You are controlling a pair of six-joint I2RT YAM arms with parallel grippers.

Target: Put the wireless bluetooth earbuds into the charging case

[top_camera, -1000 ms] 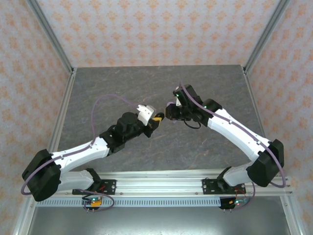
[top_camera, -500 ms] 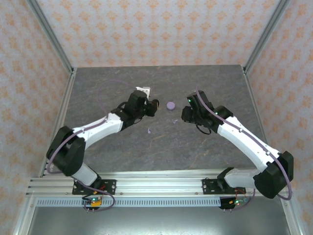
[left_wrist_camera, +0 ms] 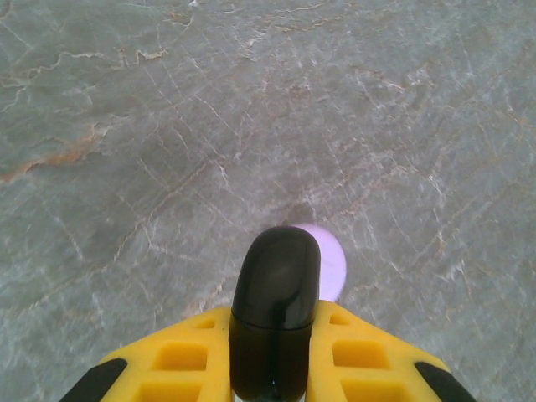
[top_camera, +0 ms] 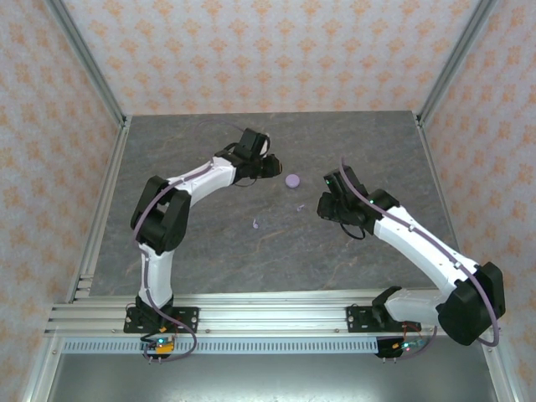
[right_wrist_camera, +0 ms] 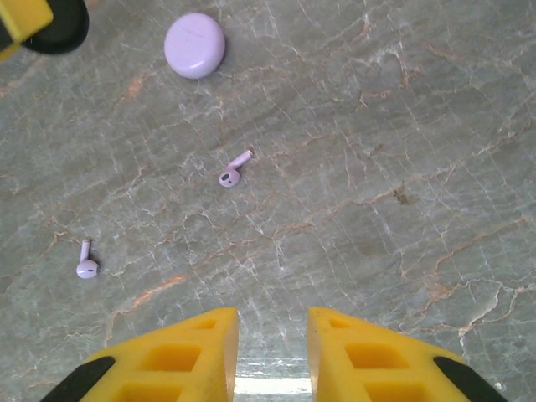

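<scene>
Right wrist view: on the counter [right_wrist_camera: 402, 126] the lilac case [right_wrist_camera: 194, 45] lies upper left, with my right pincer [right_wrist_camera: 272, 335] apart and empty at the bottom edge. My left pincer [left_wrist_camera: 275, 343] is clamped on a black rounded piece [left_wrist_camera: 276, 285]. Two lilac earbuds [right_wrist_camera: 232, 172] lie loose at centre and lower left, and a skewed descent could flick one away.

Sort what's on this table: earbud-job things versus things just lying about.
Job: lilac charging case; lilac earbud near it; second lilac earbud farther off.
Other: black rounded piece clamped in the left fingers, not lying loose; its role is unclear.
</scene>
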